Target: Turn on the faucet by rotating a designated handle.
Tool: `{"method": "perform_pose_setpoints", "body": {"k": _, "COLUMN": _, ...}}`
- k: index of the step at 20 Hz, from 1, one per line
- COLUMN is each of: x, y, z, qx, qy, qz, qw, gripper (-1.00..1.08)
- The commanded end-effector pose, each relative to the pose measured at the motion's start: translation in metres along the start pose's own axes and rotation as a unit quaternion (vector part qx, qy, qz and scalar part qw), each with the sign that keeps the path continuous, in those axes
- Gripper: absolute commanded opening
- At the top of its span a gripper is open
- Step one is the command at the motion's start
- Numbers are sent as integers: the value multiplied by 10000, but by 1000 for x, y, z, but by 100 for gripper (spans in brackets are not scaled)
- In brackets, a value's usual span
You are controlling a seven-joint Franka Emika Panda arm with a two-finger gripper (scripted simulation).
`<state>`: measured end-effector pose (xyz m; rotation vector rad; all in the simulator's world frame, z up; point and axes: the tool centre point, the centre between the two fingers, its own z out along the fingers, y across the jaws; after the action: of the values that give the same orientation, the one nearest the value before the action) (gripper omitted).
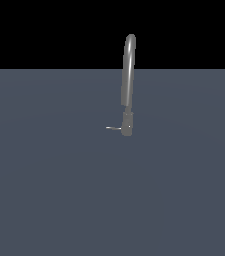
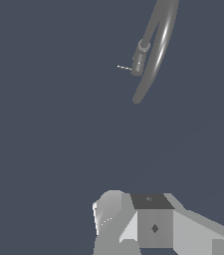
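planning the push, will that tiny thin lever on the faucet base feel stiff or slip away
The tiny thin pale-grey lever looks rigid, probably metal, so likely no flexing. It is so slender that contact may easily slip off. The tall arched grey metallic faucet on the floor probably stays put, so the lever should pivot.

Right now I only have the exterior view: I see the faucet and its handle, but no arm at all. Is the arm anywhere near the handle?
Observer: No. In the wrist view the handle is far off, with bare grey surface in between, and nothing touches it.
Operator: Does any of the robot show there?
Observer: Only a blocky white-and-grey part of the arm, cut off by the picture's edge. The gripper's fingers are not in view.
Operator: My view has the spout edge-on. Which way does it curve?
Observer: The wrist view shows the faucet as an arch cut off at the top. The handle sticks out sideways from the base, away from that arch.
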<state>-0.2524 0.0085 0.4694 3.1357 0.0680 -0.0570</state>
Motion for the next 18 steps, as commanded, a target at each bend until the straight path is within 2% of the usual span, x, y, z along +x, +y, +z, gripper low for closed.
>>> {"method": "perform_pose_setpoints", "body": {"k": 1, "x": 0, "y": 0, "z": 0, "qx": 0, "qy": 0, "qz": 0, "qw": 10000, "gripper": -100}}
{"method": "perform_pose_setpoints", "body": {"k": 6, "x": 3, "y": -5, "z": -6, "qx": -35, "qy": 64, "qz": -22, "qw": 10000, "gripper": -100}}
{"method": "perform_pose_setpoints", "body": {"k": 11, "x": 7, "y": -8, "z": -12, "qx": -182, "qy": 149, "qz": -16, "qw": 9997, "gripper": -100}}
{"method": "perform_pose_setpoints", "body": {"k": 15, "x": 7, "y": -4, "z": -13, "qx": -402, "qy": 192, "qz": 37, "qw": 9990, "gripper": -100}}
{"method": "perform_pose_setpoints", "body": {"k": 18, "x": 7, "y": 1, "z": -15, "qx": -665, "qy": 246, "qz": 98, "qw": 9974, "gripper": -100}}
